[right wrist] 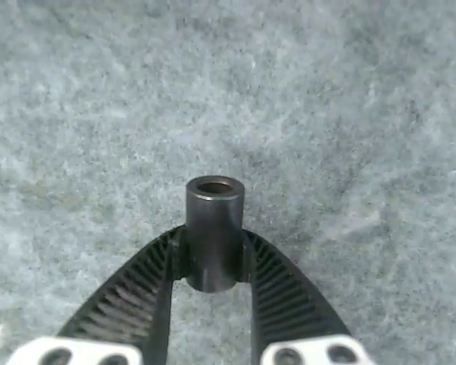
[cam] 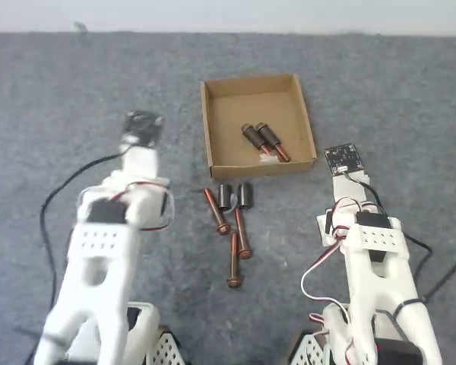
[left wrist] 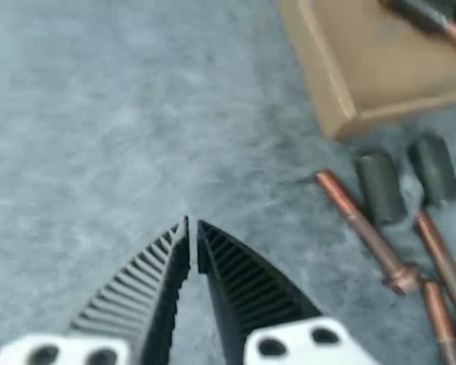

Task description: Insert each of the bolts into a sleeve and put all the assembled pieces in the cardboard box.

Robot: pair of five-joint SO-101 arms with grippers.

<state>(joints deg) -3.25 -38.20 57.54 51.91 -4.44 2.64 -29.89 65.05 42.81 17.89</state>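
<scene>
Right wrist view: right gripper (right wrist: pixel 213 237) clamped dark sleeve (right wrist: pixel 214 228), open end showing, over carpet (right wrist: pixel 349 114) off right front corner of cardboard box (cam: pixel 210 129). Left gripper (left wrist: pixel 191 228) closed, empty, over open carpet left of it. Two assembled pieces (cam: pixel 252 137) lay inside; three bolts (cam: pixel 242 232), two loose sleeves (cam: pixel 225 196) just before its front wall.

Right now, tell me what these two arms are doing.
The right hand grips a dark sleeve over the grey carpet. The left hand is shut and empty, close to the loose parts. Two assembled pieces lie in the cardboard box. Three bolts and two sleeves lie on the carpet just outside its near wall.
</scene>
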